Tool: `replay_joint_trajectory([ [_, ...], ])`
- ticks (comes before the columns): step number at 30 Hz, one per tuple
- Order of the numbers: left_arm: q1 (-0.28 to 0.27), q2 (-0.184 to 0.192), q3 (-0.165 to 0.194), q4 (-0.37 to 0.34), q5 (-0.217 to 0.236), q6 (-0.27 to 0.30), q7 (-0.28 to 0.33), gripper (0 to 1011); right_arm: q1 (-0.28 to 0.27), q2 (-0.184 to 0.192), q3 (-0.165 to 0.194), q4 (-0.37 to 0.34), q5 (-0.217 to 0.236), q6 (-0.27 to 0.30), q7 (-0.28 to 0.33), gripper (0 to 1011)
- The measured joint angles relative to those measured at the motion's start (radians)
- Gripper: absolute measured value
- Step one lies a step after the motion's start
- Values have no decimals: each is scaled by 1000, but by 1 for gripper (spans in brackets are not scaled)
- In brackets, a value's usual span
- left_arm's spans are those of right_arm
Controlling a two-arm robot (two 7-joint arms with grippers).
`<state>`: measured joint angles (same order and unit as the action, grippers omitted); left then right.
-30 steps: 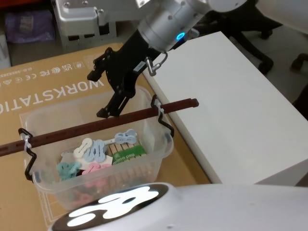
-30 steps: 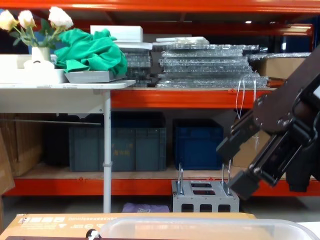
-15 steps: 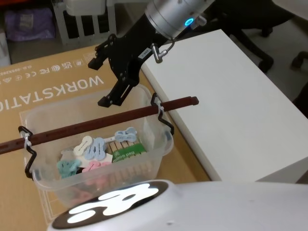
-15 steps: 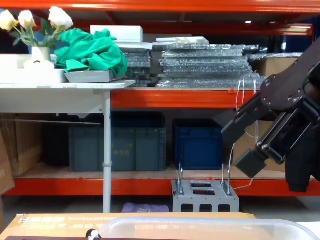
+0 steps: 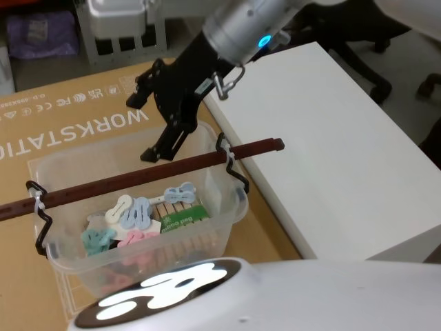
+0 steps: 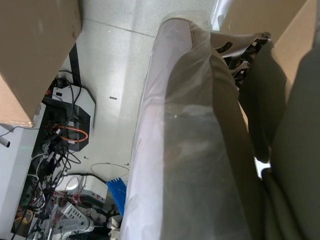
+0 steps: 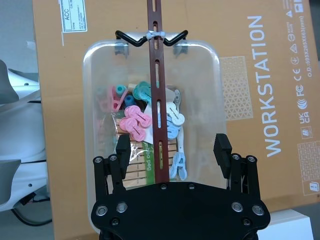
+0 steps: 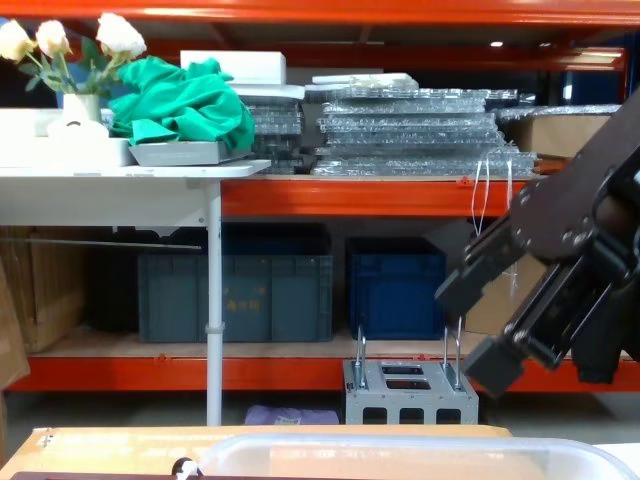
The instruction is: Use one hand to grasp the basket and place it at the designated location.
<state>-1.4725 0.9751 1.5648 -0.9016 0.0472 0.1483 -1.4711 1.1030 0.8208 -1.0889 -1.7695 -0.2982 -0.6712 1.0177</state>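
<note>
The basket (image 5: 234,214) is a translucent tub that holds coloured clothes pegs. It sits on a cardboard sheet, and a long reddish-brown bar handle (image 5: 138,179) is tied to black wire brackets at both ends. My right gripper (image 5: 145,121) hangs open just above the tub's far side. In the right wrist view the handle (image 7: 157,100) runs between the spread fingers of the right gripper (image 7: 172,145), which hold nothing. In the chest view the right gripper (image 8: 475,330) hovers above the basket's rim (image 8: 400,445).
A white table (image 5: 331,138) stands close on the basket's right. The cardboard sheet (image 5: 69,131) printed WORKSTATION spreads under and to the left of the tub. Beyond it stand orange shelves with dark blue crates (image 8: 395,290) and a small grey metal crate (image 8: 410,395).
The right gripper rose a little, then came back down to about its earlier height over the handle, still open. The basket has not moved.
</note>
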Motion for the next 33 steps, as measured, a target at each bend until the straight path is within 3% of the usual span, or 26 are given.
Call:
replay_joint_trajectory([
  [17, 0, 0, 0, 0, 0, 0, 0, 0, -8, -38, -62, 16, -65, 27, 12, 1000],
  [33, 0, 0, 0, 0, 0, 0, 0, 0, -19, -74, -140, 37, -158, 64, 16, 1000],
])
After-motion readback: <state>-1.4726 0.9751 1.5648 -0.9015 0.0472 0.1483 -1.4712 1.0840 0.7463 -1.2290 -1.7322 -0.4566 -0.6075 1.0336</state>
